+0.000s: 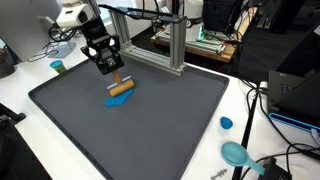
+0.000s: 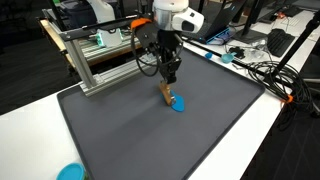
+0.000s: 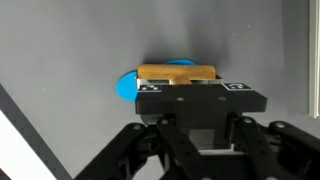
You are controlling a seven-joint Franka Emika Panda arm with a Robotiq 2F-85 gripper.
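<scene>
Claw [image 1: 112, 76] pinched on oblong tan wooden roller [image 3: 177, 72]; flat blue disc [image 3: 124, 86] beneath; dark matte tabletop [image 1: 180, 115].

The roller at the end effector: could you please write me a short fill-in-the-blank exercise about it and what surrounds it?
1. Right against the roller lies a flat ____ piece.
2. Both are on a dark mat, which lies on a ____ table.
3. In the wrist view, the end effector comes in from the ____ of the picture.

Missing words: blue; white; bottom.
</scene>
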